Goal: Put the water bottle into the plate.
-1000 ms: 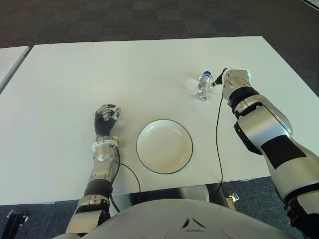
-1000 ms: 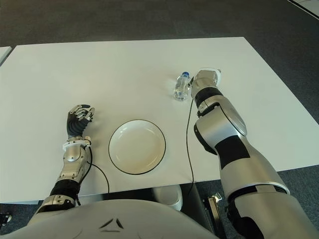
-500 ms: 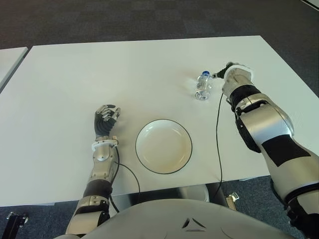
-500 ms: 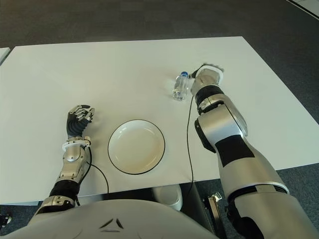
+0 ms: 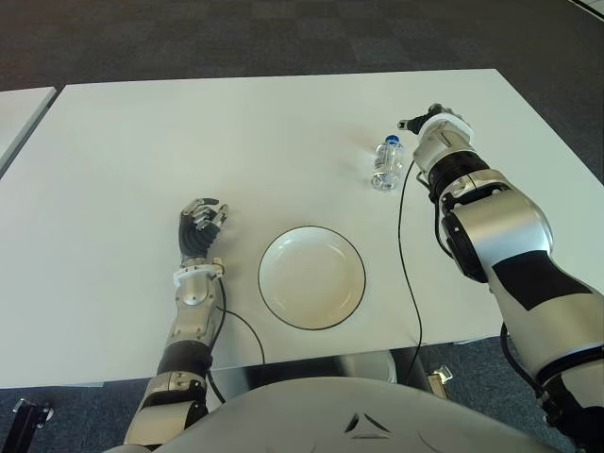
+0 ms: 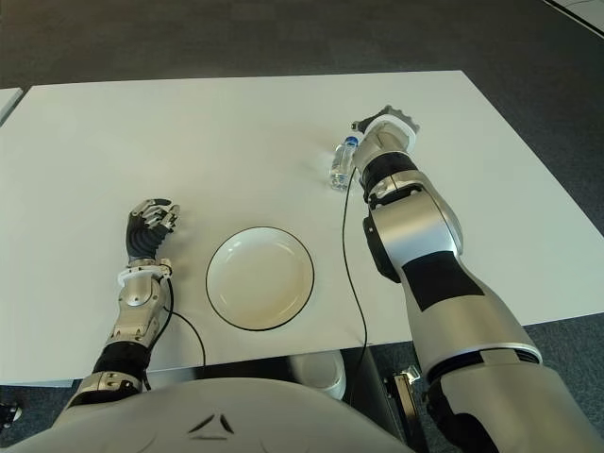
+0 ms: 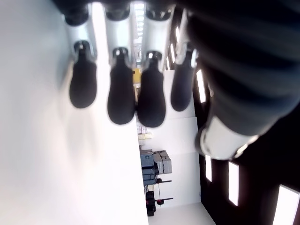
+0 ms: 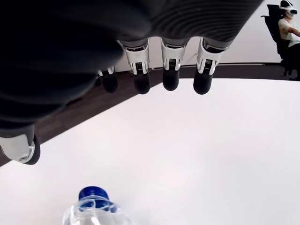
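While the small clear plastic water bottle with a blue cap [image 5: 386,163] stands upright on the white table [image 5: 189,142], well apart from the round white plate with a dark rim [image 5: 311,276], we judge the task barely begun: nothing has been lifted, and the plate sits bare near the table's front edge, to the left of and nearer than the bottle. What remains, as we read it, is the whole of it: closing on the bottle, carrying it across and setting it in the plate.

Our right hand [image 5: 436,132] shows just to the right of the bottle, slightly beyond it. In its wrist view the four fingers [image 8: 170,78] hang extended and spread with the thumb held apart, and the bottle's blue cap [image 8: 93,195] sits below the open palm without touching any finger. It holds nothing.

Our left hand [image 5: 200,226] shows to the left of the plate, fingers loosely curled and grasping nothing.
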You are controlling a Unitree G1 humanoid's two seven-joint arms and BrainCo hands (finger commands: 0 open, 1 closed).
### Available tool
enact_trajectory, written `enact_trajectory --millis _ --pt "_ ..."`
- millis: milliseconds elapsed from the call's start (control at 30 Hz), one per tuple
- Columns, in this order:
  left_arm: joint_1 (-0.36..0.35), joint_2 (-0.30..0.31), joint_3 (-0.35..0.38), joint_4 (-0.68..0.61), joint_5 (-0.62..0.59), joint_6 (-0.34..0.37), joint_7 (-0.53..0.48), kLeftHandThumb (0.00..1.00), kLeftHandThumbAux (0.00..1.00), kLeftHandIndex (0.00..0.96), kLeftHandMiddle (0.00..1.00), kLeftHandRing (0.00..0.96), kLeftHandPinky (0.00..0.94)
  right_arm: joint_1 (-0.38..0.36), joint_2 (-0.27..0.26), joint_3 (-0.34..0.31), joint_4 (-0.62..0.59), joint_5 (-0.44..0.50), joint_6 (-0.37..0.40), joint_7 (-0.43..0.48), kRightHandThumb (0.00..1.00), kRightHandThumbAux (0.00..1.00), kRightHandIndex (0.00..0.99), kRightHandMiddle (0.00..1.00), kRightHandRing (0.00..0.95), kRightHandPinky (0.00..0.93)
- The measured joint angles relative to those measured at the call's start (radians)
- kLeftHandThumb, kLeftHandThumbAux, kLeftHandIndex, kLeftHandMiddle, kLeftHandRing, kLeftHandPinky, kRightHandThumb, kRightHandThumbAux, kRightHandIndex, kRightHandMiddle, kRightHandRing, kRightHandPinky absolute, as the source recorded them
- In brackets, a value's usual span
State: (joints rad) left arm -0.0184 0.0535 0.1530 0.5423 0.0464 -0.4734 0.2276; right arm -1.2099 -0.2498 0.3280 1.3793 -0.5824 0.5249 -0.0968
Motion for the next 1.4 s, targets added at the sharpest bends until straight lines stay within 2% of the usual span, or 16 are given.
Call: enact_trajectory --millis 267,633,1400 --pt "0.013 -0.004 -0.001 -0.017 0.003 0.003 0.0 0.709 0.712 0.436 0.677 0.654 0.619 0.0 -0.001 -0.002 0.0 0.0 0.001 0.0 0.426 0.394 0.0 0.0 0.0 0.045" --pt "0.065 -0.006 0.001 -0.071 -0.004 -0.007 0.0 0.708 0.712 0.436 0.668 0.643 0.617 0.0 -0.004 -0.002 0.0 0.0 0.007 -0.001 0.426 0.394 0.0 0.0 0.0 0.045" --pt "0.133 -0.002 -0.001 -0.143 0.005 -0.026 -0.002 0.706 0.714 0.436 0.679 0.664 0.646 0.0 -0.005 -0.002 -0.001 0.0 0.02 -0.001 0.426 0.394 0.0 0.0 0.0 0.045"
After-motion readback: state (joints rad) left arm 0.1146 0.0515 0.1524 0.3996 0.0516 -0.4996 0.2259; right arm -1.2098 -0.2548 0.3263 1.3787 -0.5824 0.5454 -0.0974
